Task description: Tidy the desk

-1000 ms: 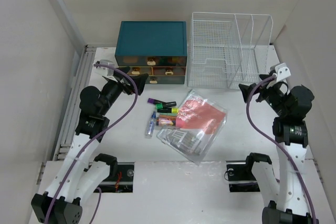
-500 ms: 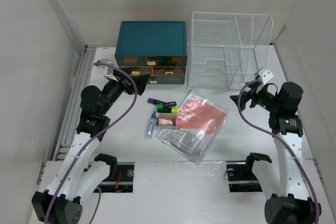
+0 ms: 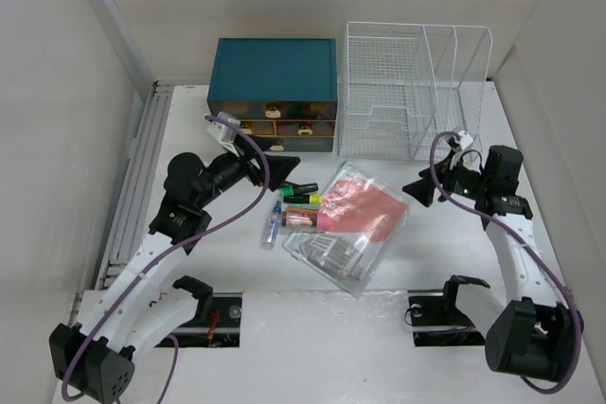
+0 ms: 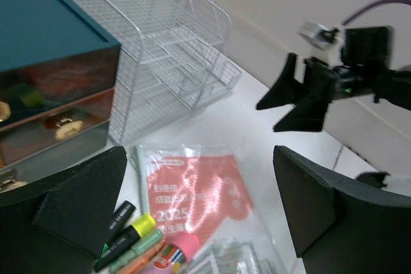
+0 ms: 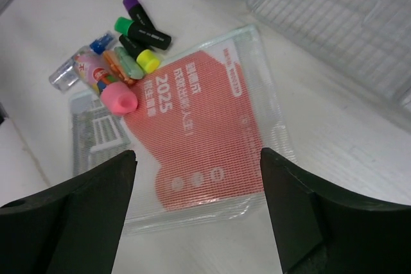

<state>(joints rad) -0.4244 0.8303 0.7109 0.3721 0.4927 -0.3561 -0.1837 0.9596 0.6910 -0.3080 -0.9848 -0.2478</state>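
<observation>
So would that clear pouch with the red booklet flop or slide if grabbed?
Probably floppy: the clear pouch looks like thin film, so its edges would likely sag around the red booklet. It is glossy and lies flat on the desk, so it may slide when pushed and resist pinching.

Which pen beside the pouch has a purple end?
The black-bodied marker at the pile's far edge, nearest the teal drawer box; the others show green, yellow, pink or blue.
</observation>
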